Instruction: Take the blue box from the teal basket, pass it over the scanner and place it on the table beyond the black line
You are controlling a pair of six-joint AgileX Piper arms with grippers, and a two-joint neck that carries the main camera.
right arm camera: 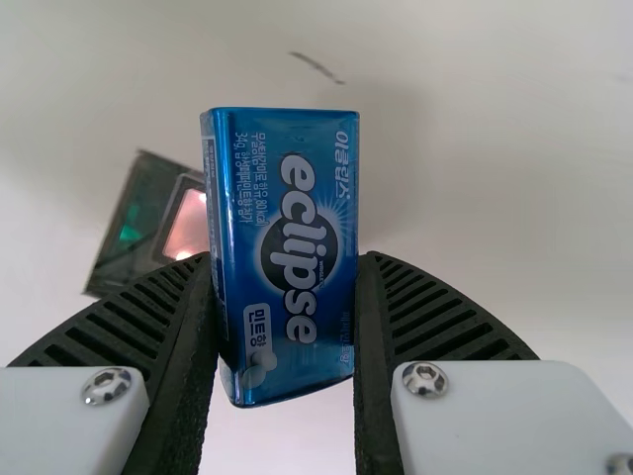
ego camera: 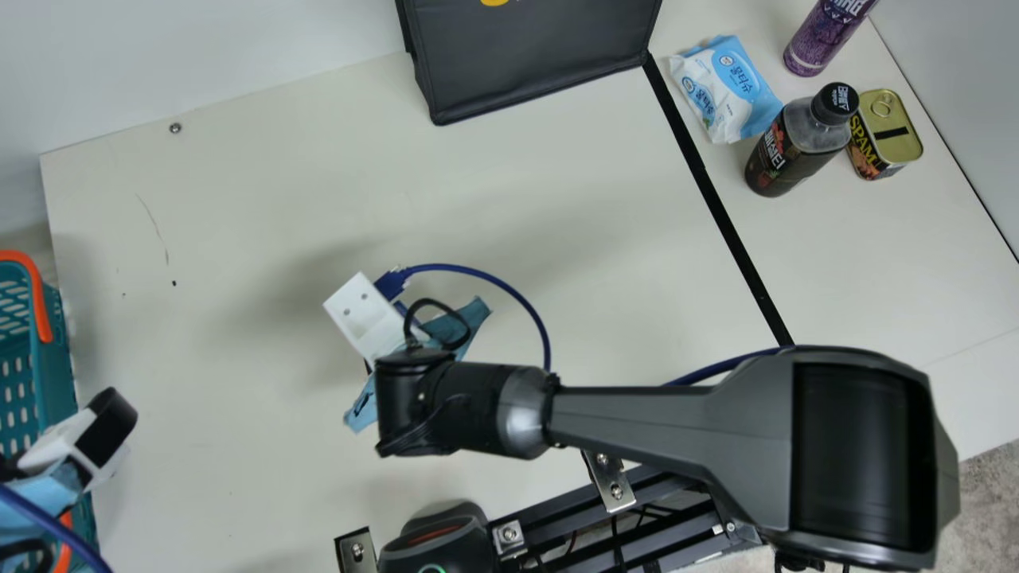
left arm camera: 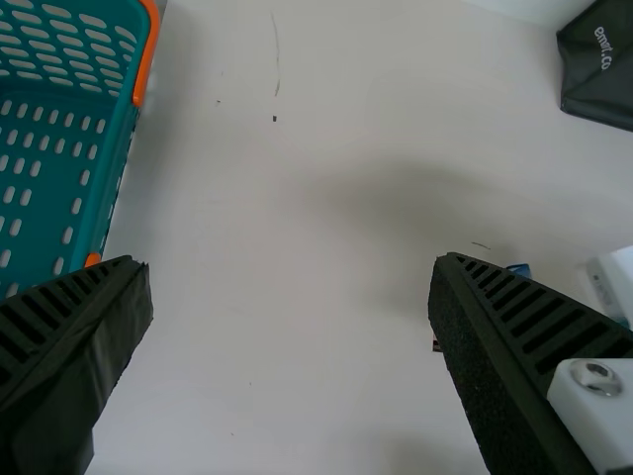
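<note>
1. Right arm (ego camera: 677,434): tapering dark grey shell, glossy black panel (ego camera: 864,458); silvery collar (ego camera: 521,411) beside a black cylindrical joint (ego camera: 470,402).
2. Cables – one dark blue (ego camera: 509,293), one short black loop (ego camera: 446,306).
3. Right gripper (ego camera: 362,306): white body, small round holes; pale blue wrapping (ego camera: 364,407); black ribbed fingers (right arm camera: 435,317), silver screws (right arm camera: 425,378).
4. Left gripper (ego camera: 99,438): white and black; light blue wrapping (ego camera: 48,492), dark blue cable (ego camera: 56,532); black ribbed fingers (left arm camera: 524,312).

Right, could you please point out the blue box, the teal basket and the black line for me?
Blue box (right arm camera: 277,213), right wrist view: its printed face.
Teal basket (left arm camera: 117,148), left wrist view: its side rim.
Black line (ego camera: 716,203), main view: about midway along.
</note>
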